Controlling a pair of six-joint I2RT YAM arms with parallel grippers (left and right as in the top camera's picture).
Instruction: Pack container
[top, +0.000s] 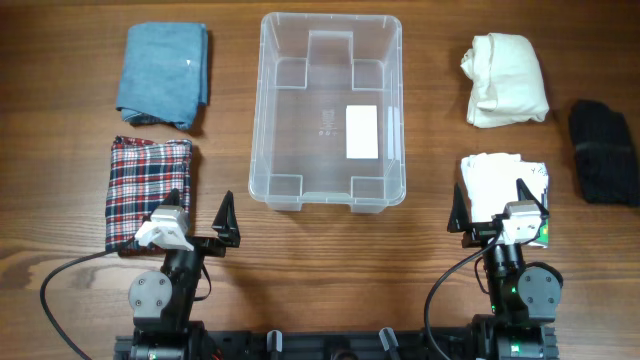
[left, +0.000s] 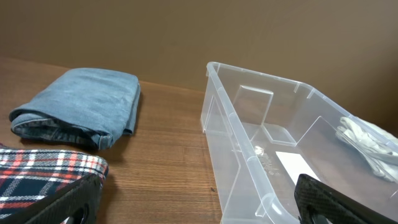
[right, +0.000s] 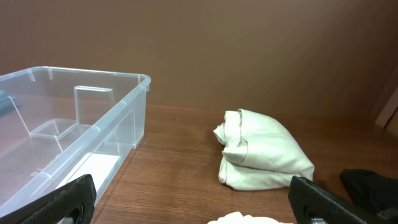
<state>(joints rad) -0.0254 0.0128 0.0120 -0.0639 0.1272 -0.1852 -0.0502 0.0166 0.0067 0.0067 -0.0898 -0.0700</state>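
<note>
The clear plastic container (top: 330, 110) stands empty at the table's middle, white label on its floor; it also shows in the left wrist view (left: 273, 155) and the right wrist view (right: 68, 143). My left gripper (top: 200, 215) is open and empty, at the near edge of a folded plaid cloth (top: 147, 190), left of the container's near corner. My right gripper (top: 490, 205) is open and empty over the near part of a folded white cloth (top: 503, 180). A folded blue denim cloth (top: 163, 75) lies at the far left, a cream cloth (top: 507, 80) at the far right.
A folded black cloth (top: 603, 152) lies at the right edge of the table. The denim (left: 81, 106) and plaid (left: 43, 171) cloths show in the left wrist view. The cream cloth (right: 261, 152) shows in the right wrist view. Bare wood lies between the container and the cloths.
</note>
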